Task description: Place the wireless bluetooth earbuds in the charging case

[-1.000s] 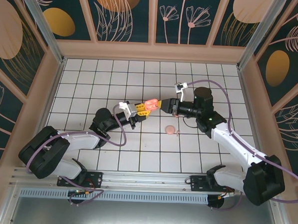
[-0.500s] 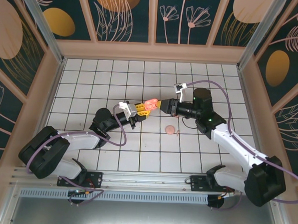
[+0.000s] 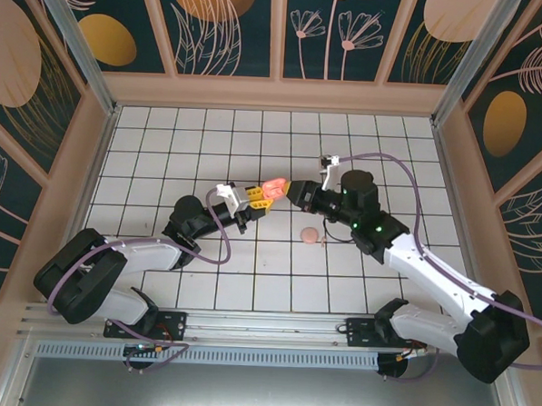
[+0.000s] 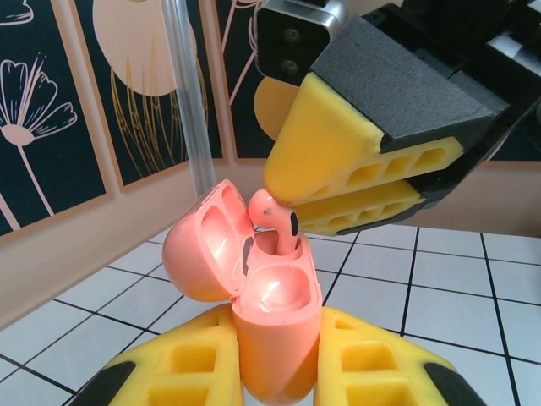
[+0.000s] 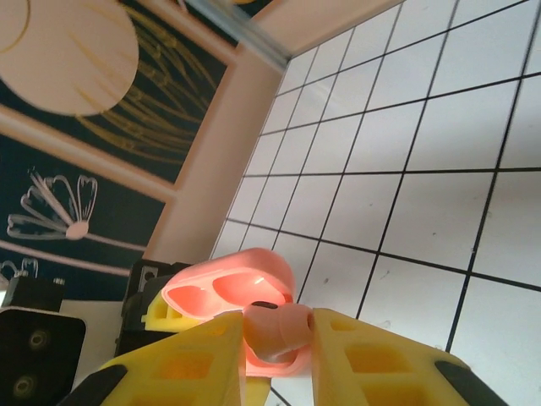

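Pincers both grip: left pincer (image 4: 275, 372) clamps salmon-pink plastic charging case (image 4: 272, 296), lid flipped open, raised above white tiled worktop (image 3: 165, 143), right pincer (image 5: 279, 342) pinches narrow on small pink wireless earbud (image 4: 272, 216), stem dipping into case's open well.

Made up of a left arm (image 3: 141, 251) and a right arm (image 3: 440, 280) in white shells with bulky black joints, bolted to a silver rail (image 3: 273, 335). Trailed by a looping mauve cable (image 3: 409, 169) on each. Tipped with a left claw (image 3: 256, 199) and a right claw (image 3: 294, 191), moulded in yellow with open cells, mounted on black. White bracket (image 3: 223, 192) behind the left claw, silver-edged two-lens camera block (image 4: 292, 38) above the right.
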